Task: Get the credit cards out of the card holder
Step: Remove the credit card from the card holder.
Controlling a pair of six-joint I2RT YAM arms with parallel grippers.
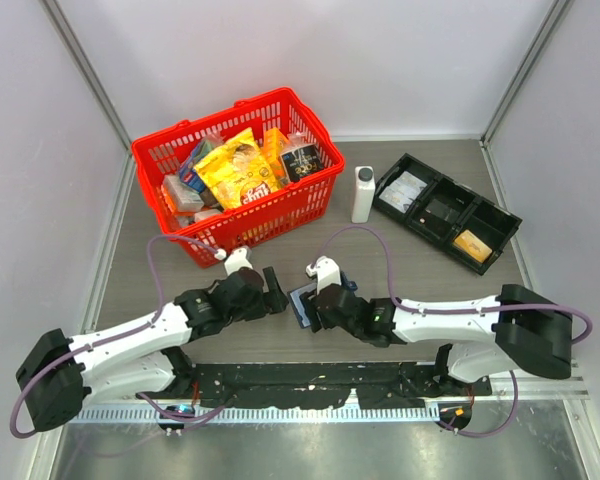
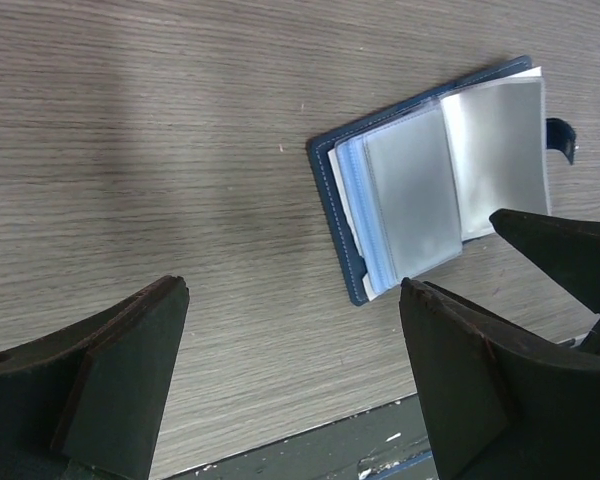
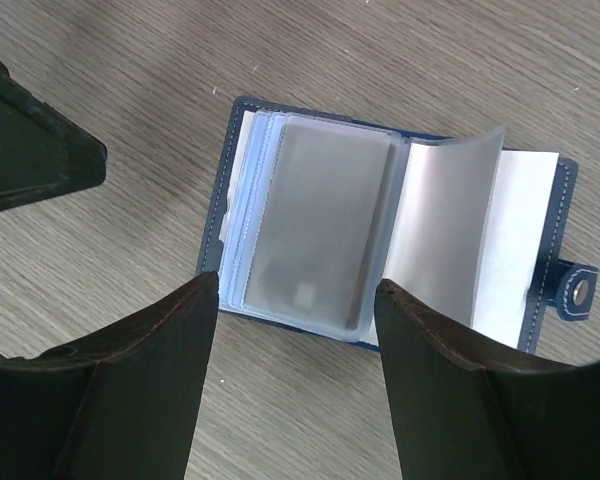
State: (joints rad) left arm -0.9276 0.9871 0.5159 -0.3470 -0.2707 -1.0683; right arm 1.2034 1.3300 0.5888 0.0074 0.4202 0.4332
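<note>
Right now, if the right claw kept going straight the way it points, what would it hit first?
Most likely the open wallet, straight ahead of the right gripper, between its open jaws. How far, I can't judge.

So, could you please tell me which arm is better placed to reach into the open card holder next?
Right, I would judge. The right fingers stand open with the opened card holder centred just ahead of them; the left fingers, also open, have it off to one side.
</note>
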